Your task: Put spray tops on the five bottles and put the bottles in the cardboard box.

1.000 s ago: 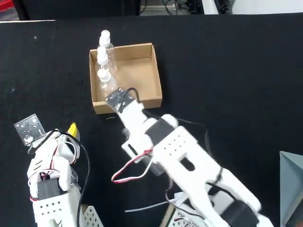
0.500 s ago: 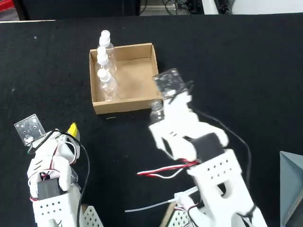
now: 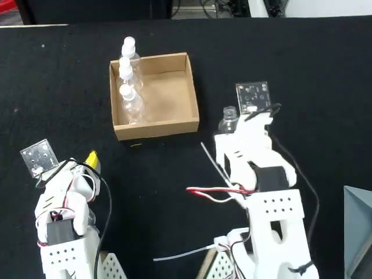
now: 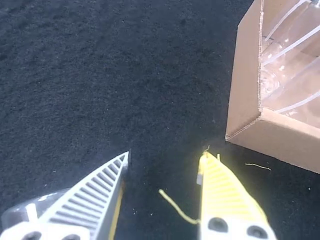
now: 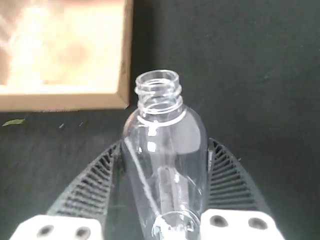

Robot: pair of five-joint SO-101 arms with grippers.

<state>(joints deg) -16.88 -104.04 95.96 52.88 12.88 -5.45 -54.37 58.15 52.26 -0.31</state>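
A clear bottle (image 5: 165, 150) with a bare threaded neck and no spray top sits between the black fingers (image 5: 85, 185) of my right gripper (image 5: 165, 145), which is shut on it. In the high view that bottle (image 3: 228, 118) is just right of the cardboard box (image 3: 168, 125), held by the right gripper (image 3: 233, 135). Three bottles with white spray tops (image 3: 128, 93) lie in a row along the box's left side. My left gripper (image 4: 165, 157) stands open over bare black table near the box's front left corner (image 4: 250, 115), and nothing is between its fingers.
The table is covered in black cloth. A thin white tube (image 3: 216, 165) lies beside the right arm, and another (image 3: 180, 253) near the front edge. A grey object (image 3: 357, 226) stands at the right edge. The left arm (image 3: 61, 215) sits at the front left.
The right arm has swung from the box's front edge to the right of the box, carrying the topless bottle. The left arm has stayed put.
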